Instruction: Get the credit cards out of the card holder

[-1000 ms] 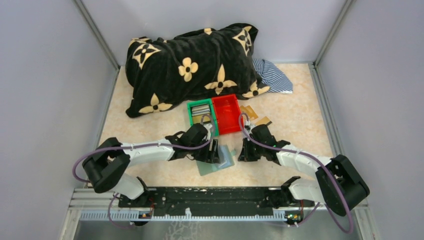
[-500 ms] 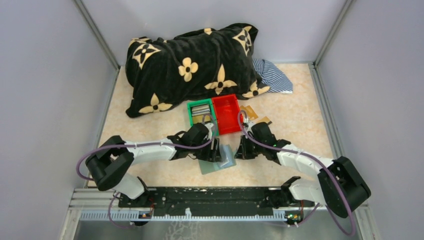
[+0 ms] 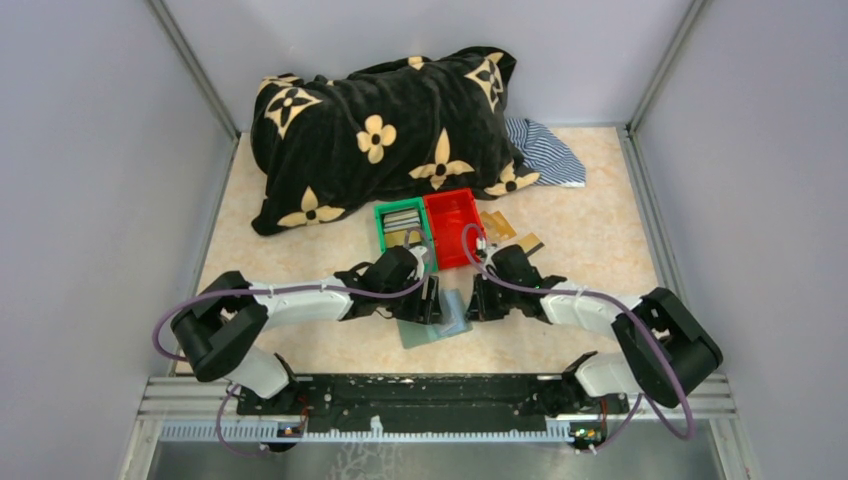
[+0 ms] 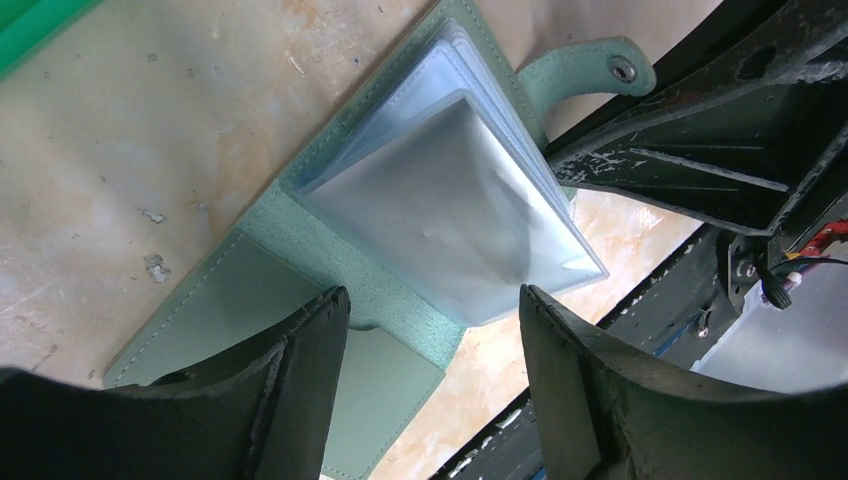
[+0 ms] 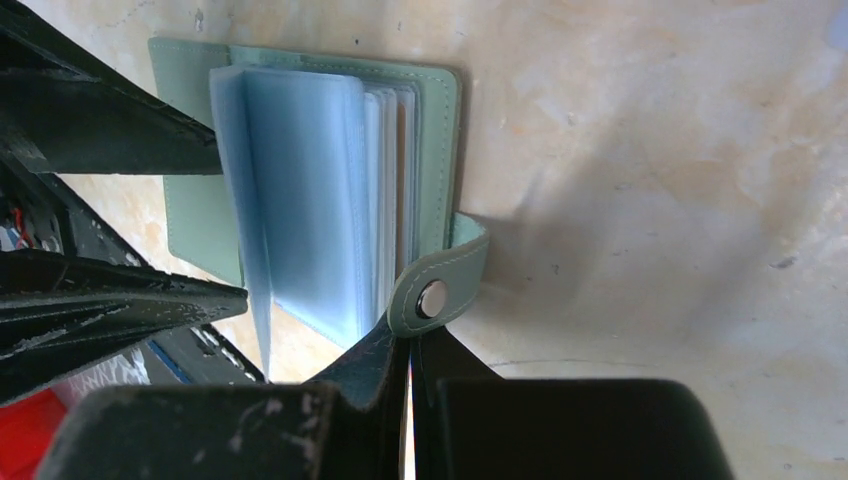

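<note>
Card holder (image 3: 441,322), top view: open and flat on the table (image 3: 600,230), near the front edge, between the two claws and just in front of the green bin (image 3: 381,230) and the red bin (image 3: 452,238). Left gripper (image 3: 430,300) low over its left half, right gripper (image 3: 478,298) at its right edge. Three gold credit cards (image 3: 497,224) loose on the table just right of the red bin, well apart from the holder; further cards stacked in the green bin. Black pillow with tan flower motif (image 3: 380,120) and striped cloth (image 3: 548,152) at the back of the table.

Left wrist view: grey-green cover spread on the table, clear pockets (image 4: 450,200) fanned upward from the spine, closure tab (image 4: 590,68) with its metal snap at the far edge, beside the right gripper. Left jaws wide apart, one finger on each side of the spine, nothing clamped between them; contact with the cover not discernible.

Right wrist view: clear pockets standing on edge, leaves parted. Right jaws closed together, tips directly against the closure tab just under the snap; tab pinched or merely touched, not discernible.
</note>
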